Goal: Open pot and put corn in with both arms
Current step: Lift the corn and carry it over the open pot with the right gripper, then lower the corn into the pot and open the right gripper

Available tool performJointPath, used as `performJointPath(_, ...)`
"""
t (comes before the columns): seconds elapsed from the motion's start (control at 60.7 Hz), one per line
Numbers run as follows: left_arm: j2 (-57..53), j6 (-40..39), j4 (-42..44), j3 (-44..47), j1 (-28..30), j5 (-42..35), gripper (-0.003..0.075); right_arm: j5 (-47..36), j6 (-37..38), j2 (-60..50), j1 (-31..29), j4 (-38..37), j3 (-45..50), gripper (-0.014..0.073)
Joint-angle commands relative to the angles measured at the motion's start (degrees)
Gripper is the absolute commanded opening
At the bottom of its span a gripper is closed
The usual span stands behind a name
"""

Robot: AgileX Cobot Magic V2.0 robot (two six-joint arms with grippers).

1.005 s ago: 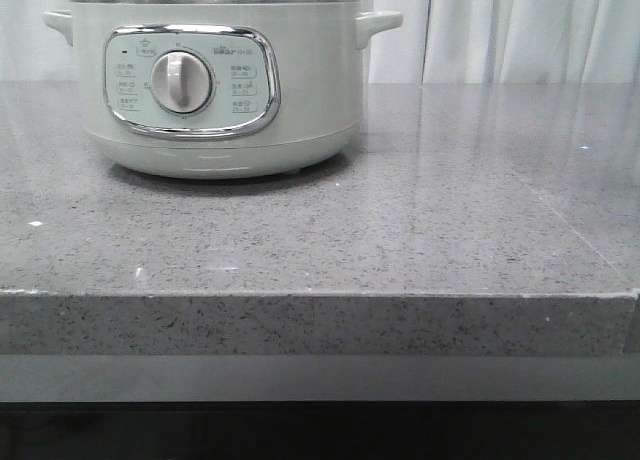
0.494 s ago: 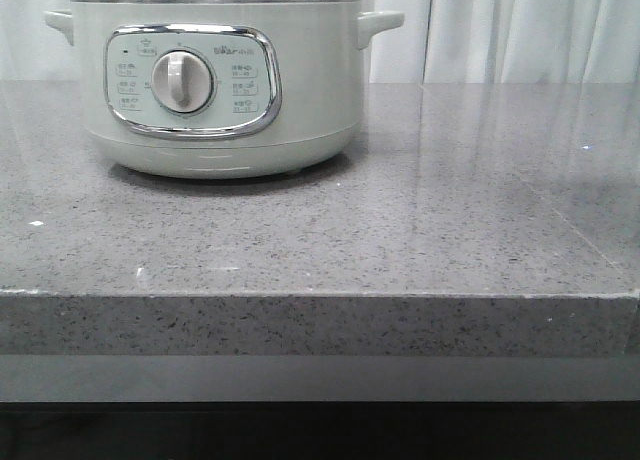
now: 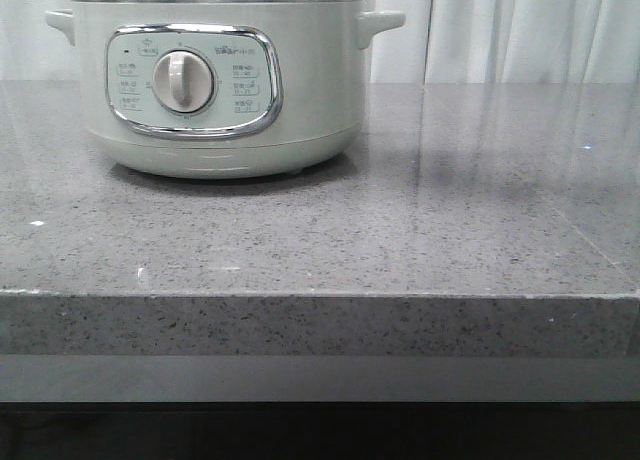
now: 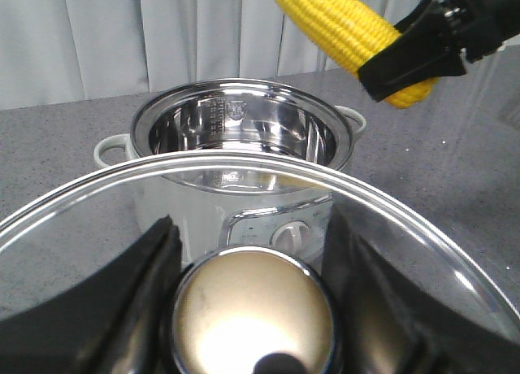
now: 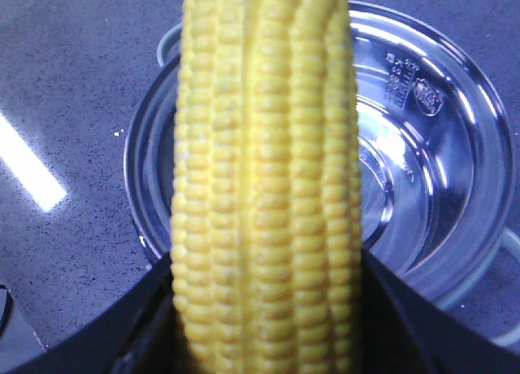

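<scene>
Pot (image 3: 215, 85) sits on the grey stone counter (image 3: 420, 230), near its back edge, with white curtains (image 3: 520, 30) behind it. Its chrome-framed panel (image 3: 192, 82) faces front, the white dial (image 3: 182, 82) at its middle, and a handle sticks out on each side just under the steel rim. In the front view neither arm shows.

From the left wrist view the pot (image 4: 244, 138) is open: its shiny steel inside is bare, with only reflections in it. The glass lid (image 4: 244, 252) is off the pot, held up in front of it. The left gripper (image 4: 253, 309) is clamped on the lid's round metal knob (image 4: 253, 313), one black finger (image 4: 138, 301) on each side of it, touching it.

Corn (image 5: 264, 179) is held above the pot, not in it. The right gripper (image 5: 264, 309) is closed on the cob's lower part, its dark fingers (image 5: 122, 333) pressing both sides. In the right wrist view the cob runs across the pot's open mouth (image 5: 422, 146), which lies below it. In the left wrist view the corn (image 4: 341, 32) hangs tilted above the pot, towards its far rim, with the right gripper (image 4: 414, 61) gripping its lower end
</scene>
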Motion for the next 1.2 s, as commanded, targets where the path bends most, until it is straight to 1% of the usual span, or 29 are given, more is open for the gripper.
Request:
performJointPath(0.0,-0.1,-0.2,-0.6,-2.1,0.0,-8.5,0.0186,-0.6,-0.7,1.5,0.0,0.2,-6.3,0.0339)
performJointPath(0.132,-0.1,-0.2,-0.6,-2.1,0.0,-8.5,0.0186,2.2,-0.7,7.0,0.0,-0.3,-12.2,0.0339)
performJointPath(0.33,-0.1,-0.2,-0.6,-2.1,0.0,-8.5,0.0186,5.5,-0.7,14.0,0.0,-4.5,-18.9,0.0339)
performJointPath(0.428,-0.1,-0.2,-0.6,-2.1,0.0,-8.5,0.0186,5.5,-0.7,16.4,0.0,-5.8,-20.3,0.0339)
performJointPath(0.61,-0.1,-0.2,-0.6,-2.1,0.0,-8.5,0.0186,5.5,-0.7,19.8,0.0,-5.9,-22.5,0.0339)
performJointPath(0.84,-0.1,-0.2,-0.6,-2.1,0.0,-8.5,0.0186,6.0,-0.7,21.4,0.1,-6.0,-22.8,0.0346)
performJointPath(0.923,-0.1,-0.2,-0.6,-2.1,0.0,-8.5,0.0186,6.0,-0.7,21.6,0.1,-6.0,-22.8,0.0388)
performJointPath(1.038,-0.1,-0.2,-0.6,-2.1,0.0,-8.5,0.0186,5.9,-0.7,21.7,0.1,-6.0,-22.8,0.0531)
performJointPath(1.071,-0.1,-0.2,-0.6,-2.1,0.0,-8.5,0.0186,5.8,-0.7,21.6,0.1,-6.0,-22.8,0.0559)
performJointPath(1.121,-0.1,-0.2,-0.6,-2.1,0.0,-8.5,0.0186,5.6,-0.7,21.5,0.1,-6.0,-22.8,0.0585)
performJointPath(1.187,-0.1,-0.2,-0.6,-2.1,0.0,-8.5,0.0186,5.2,-0.6,21.3,0.1,-5.7,-22.8,0.0586)
